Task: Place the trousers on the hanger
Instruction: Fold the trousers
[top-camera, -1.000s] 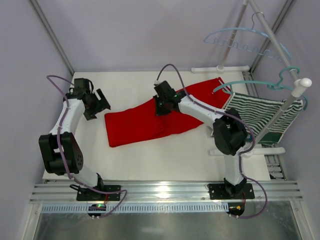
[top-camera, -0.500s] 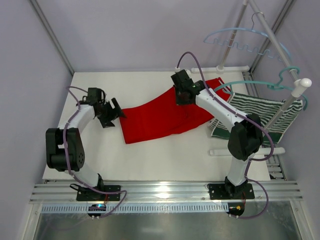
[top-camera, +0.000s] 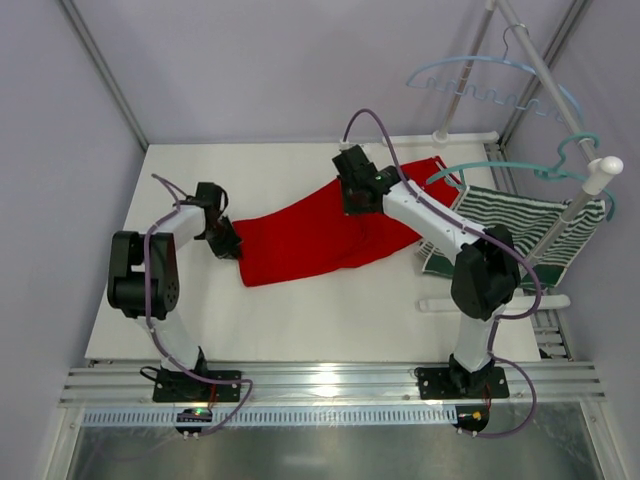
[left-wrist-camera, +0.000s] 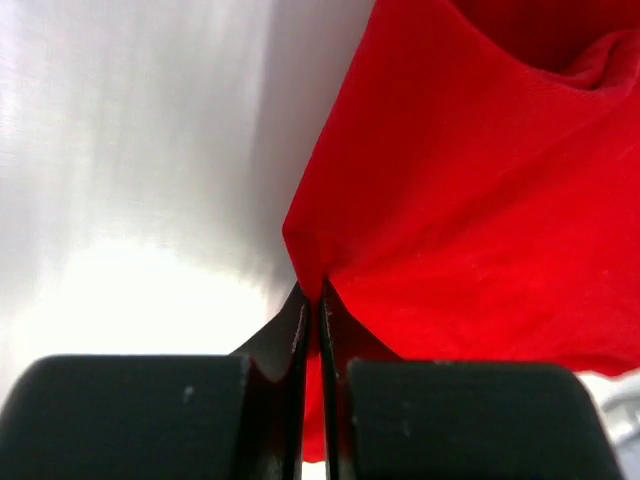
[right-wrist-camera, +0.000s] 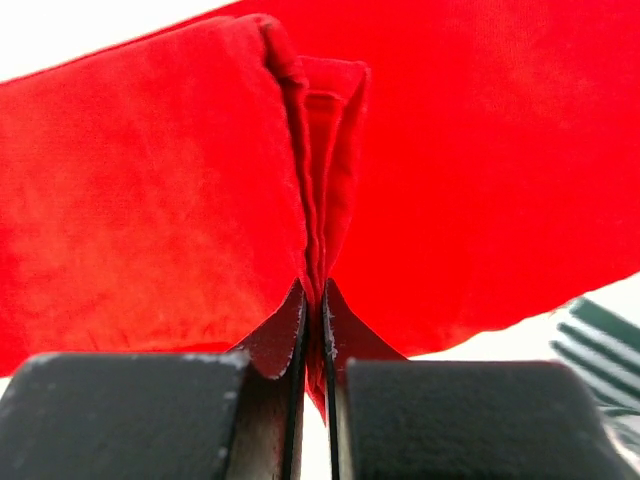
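the left end effector (top-camera: 228, 245) has just clamped shut on the left end of the trousers (top-camera: 300, 240), which lie on the table (top-camera: 300, 320). the right end effector (top-camera: 357, 200) stays pinched on a fold near their middle. with the left end and the middle held, lifting toward the hanger (top-camera: 480, 75), up right of the trousers, can likely start.

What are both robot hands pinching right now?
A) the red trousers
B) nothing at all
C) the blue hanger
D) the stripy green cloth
A: the left gripper and the right gripper are each shut on a fold of the red trousers, one at the left end and one near the middle.
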